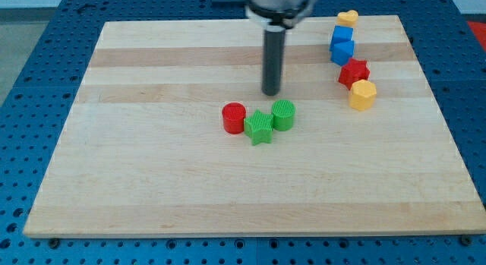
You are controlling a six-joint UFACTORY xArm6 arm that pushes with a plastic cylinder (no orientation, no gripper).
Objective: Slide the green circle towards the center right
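Note:
The green circle (pixel 283 115) sits near the middle of the wooden board (pixel 152 174), touching a green star (pixel 259 127) on its lower left. A red cylinder (pixel 234 118) stands just left of the star. My tip (pixel 271 93) rests on the board just above the green circle, slightly to its left, with a small gap between them.
At the view's upper right stand several blocks in a line: a yellow block (pixel 347 18) at the top edge, two blue blocks (pixel 342 45), a red star-like block (pixel 354 72) and a yellow hexagonal block (pixel 363 95).

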